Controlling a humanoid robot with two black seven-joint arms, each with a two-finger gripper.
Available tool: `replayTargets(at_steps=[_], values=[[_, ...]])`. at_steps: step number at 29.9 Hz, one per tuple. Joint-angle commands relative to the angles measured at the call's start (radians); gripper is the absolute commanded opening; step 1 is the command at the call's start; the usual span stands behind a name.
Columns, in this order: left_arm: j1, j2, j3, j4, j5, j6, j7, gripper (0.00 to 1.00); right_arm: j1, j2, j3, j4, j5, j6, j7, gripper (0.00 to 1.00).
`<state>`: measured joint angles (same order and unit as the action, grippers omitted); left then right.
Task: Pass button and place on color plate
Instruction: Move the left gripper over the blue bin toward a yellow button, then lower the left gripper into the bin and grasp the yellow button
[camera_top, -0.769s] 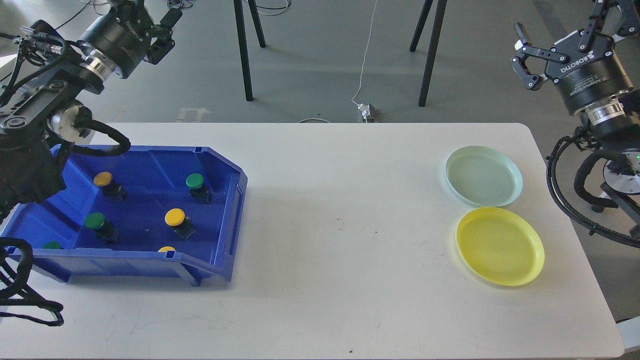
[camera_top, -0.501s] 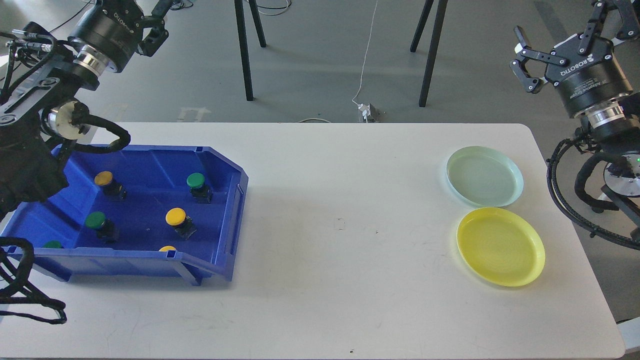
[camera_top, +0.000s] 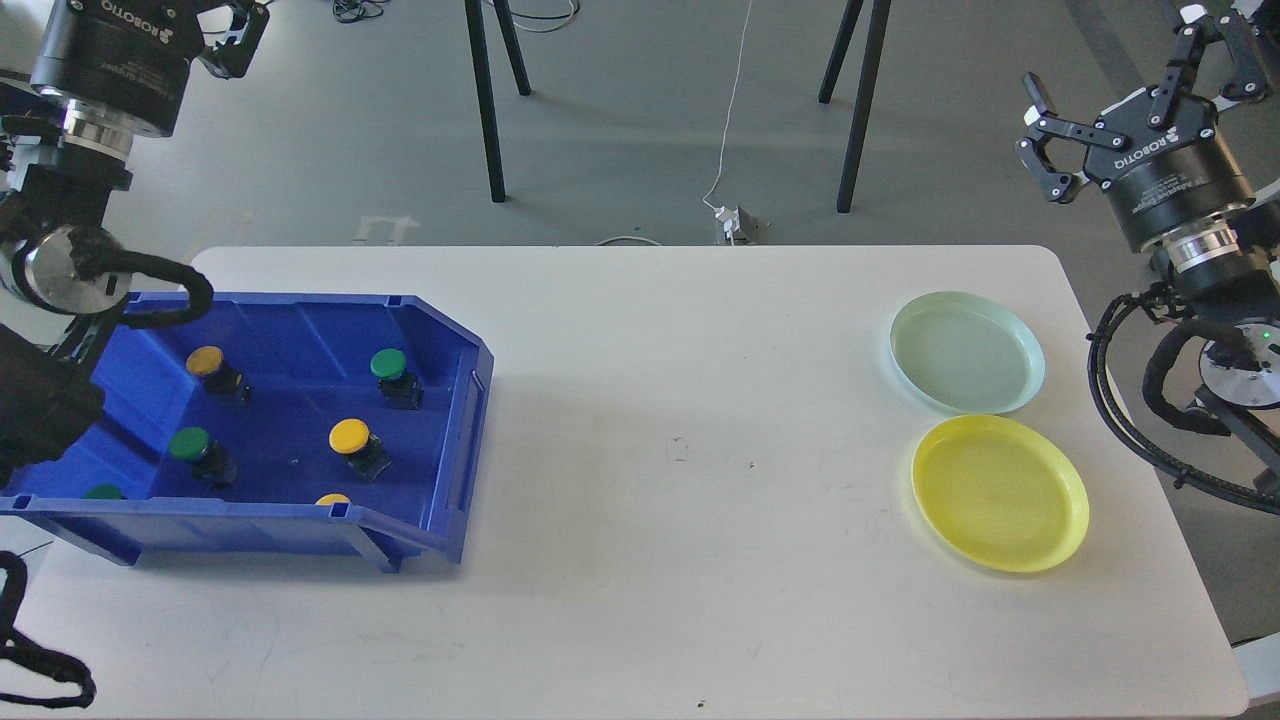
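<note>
A blue bin (camera_top: 473, 420) on the left of the white table holds several push buttons. Yellow-capped ones sit at the back left (camera_top: 205, 360), in the middle (camera_top: 349, 436) and at the front wall (camera_top: 333, 498). Green-capped ones sit at the back (camera_top: 388, 362), the left (camera_top: 188, 442) and the front left corner (camera_top: 103, 491). A pale green plate (camera_top: 967, 352) and a yellow plate (camera_top: 1000, 493) lie at the right, both empty. My left gripper (camera_top: 215, 20) is high above the bin's back left, its fingers mostly cut off by the top edge. My right gripper (camera_top: 1135, 95) is open and empty, high beyond the plates.
The white table (camera_top: 680, 450) runs between the bin and the plates. Black stand legs (camera_top: 487, 100) and a white cable with a plug (camera_top: 735, 220) are on the floor behind the table. My right arm's cables (camera_top: 1130, 400) hang beside the table's right edge.
</note>
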<state>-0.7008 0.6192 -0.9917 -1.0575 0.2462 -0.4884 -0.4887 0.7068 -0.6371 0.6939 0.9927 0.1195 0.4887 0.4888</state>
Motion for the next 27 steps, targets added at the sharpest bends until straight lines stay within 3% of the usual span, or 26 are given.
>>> replayTargets(at_steps=[1, 10, 16, 21, 27], values=[[0.027, 0.153, 0.027, -0.186, 0.124, 0.000, 0.000, 1.00, -0.003, -0.004, 0.002, 0.000, 0.000, 0.000, 0.000, 0.99], [-0.115, 0.402, 0.137, -0.245, 0.658, 0.000, 0.000, 1.00, -0.021, 0.002, 0.019, 0.000, 0.000, 0.000, 0.000, 0.99], [-0.232, 0.427, 0.382, -0.298, 1.289, 0.000, 0.000, 1.00, -0.041, 0.002, 0.021, 0.000, 0.002, 0.000, 0.000, 0.99], [-0.295, 0.455, 0.608, -0.312, 1.493, 0.000, 0.000, 1.00, -0.050, 0.002, 0.021, -0.005, 0.002, 0.000, 0.000, 0.99], [-0.293, 0.452, 0.732, -0.331, 1.755, 0.000, 0.000, 1.00, -0.056, 0.005, 0.019, -0.032, 0.002, 0.000, 0.000, 0.99]])
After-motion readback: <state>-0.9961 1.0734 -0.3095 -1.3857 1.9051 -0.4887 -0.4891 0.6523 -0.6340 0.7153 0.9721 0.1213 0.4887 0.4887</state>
